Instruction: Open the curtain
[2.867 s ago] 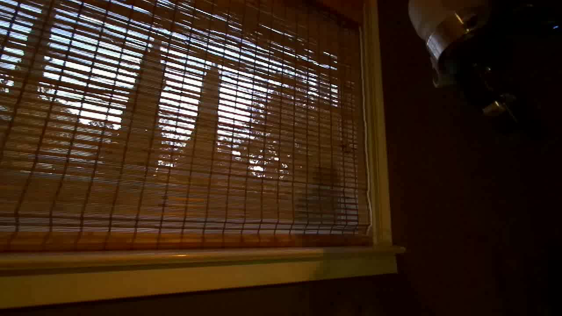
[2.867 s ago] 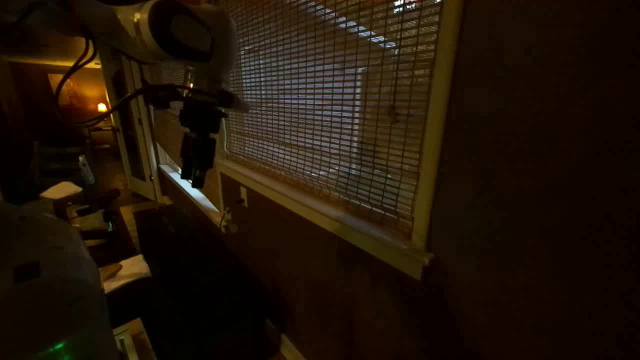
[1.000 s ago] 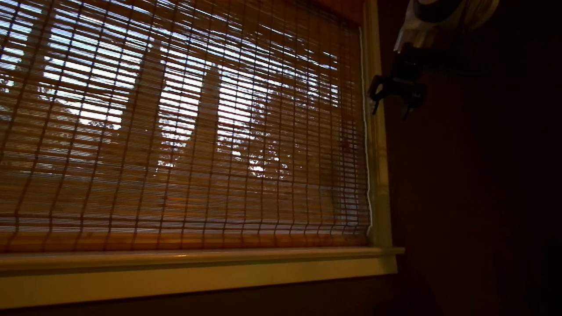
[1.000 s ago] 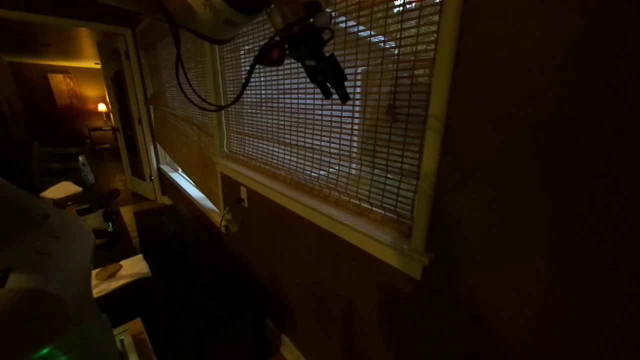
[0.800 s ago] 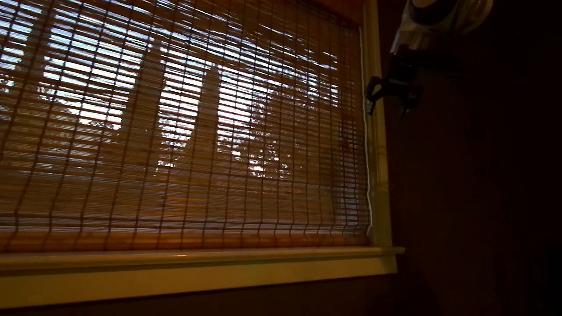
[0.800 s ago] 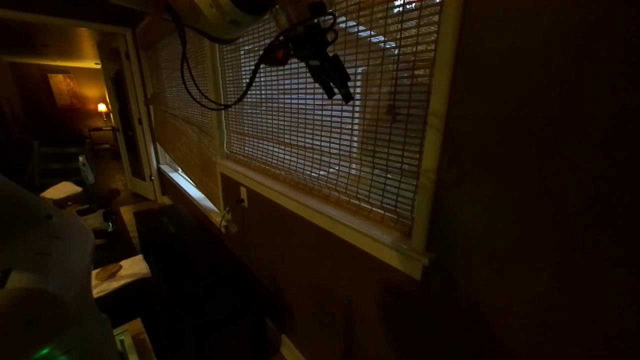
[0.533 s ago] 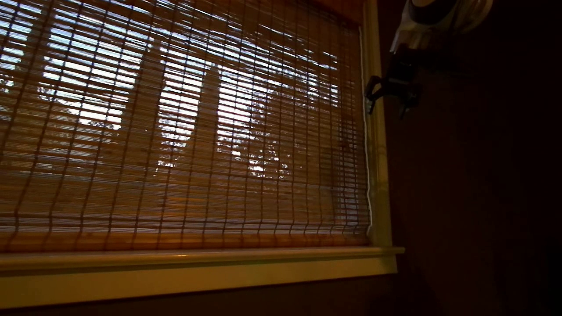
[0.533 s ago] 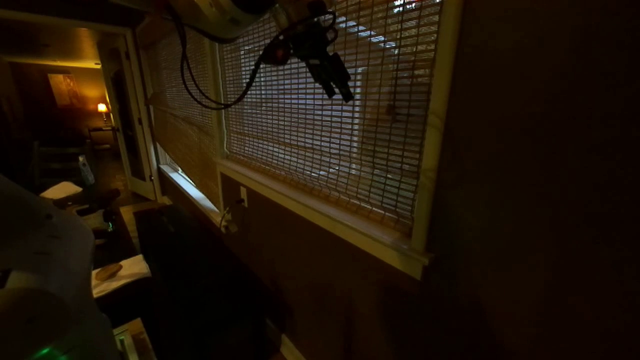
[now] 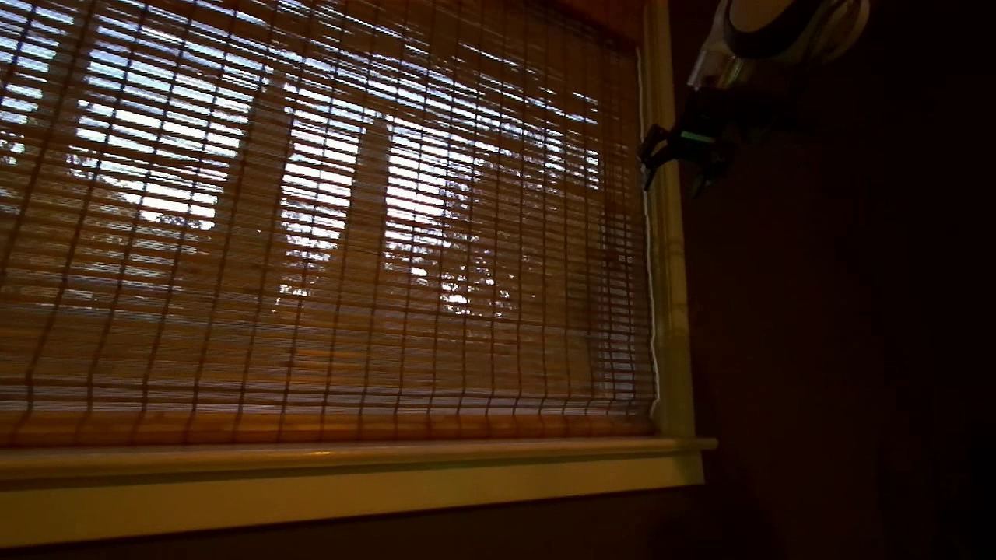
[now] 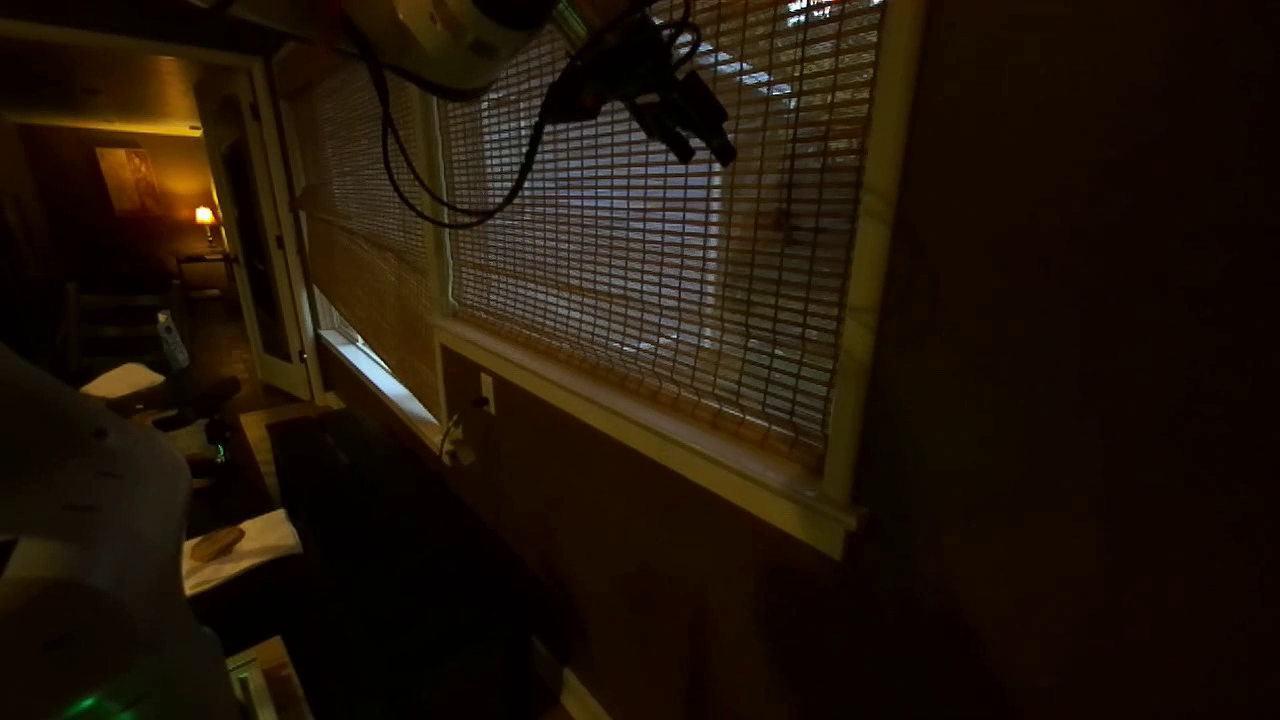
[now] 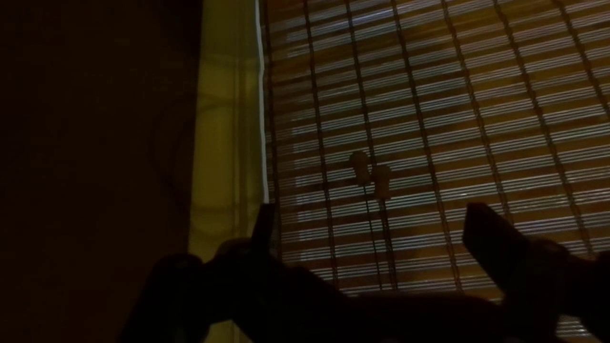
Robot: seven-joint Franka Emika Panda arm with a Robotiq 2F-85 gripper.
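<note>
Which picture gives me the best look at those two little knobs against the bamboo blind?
The wrist view. It shows one knob and a second knob beside it, large enough to tell apart against the blind. In both exterior views they are at most a small, dim blur near the blind's edge, too faint to separate.

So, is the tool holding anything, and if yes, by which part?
Nothing is held: the tool is open, jaws apart, and the curtain hangs ungripped behind it.

I see lit lamp (image 10: 205, 215) on small table (image 10: 203, 258), picture (image 10: 127, 180) on wall (image 10: 182, 165) nearby, pale-edged door (image 10: 258, 240); brown oval object (image 10: 217, 544), too dim for me to name, on pale surface (image 10: 272, 540); outlet (image 10: 488, 393) below window sill (image 10: 640, 425)
</note>
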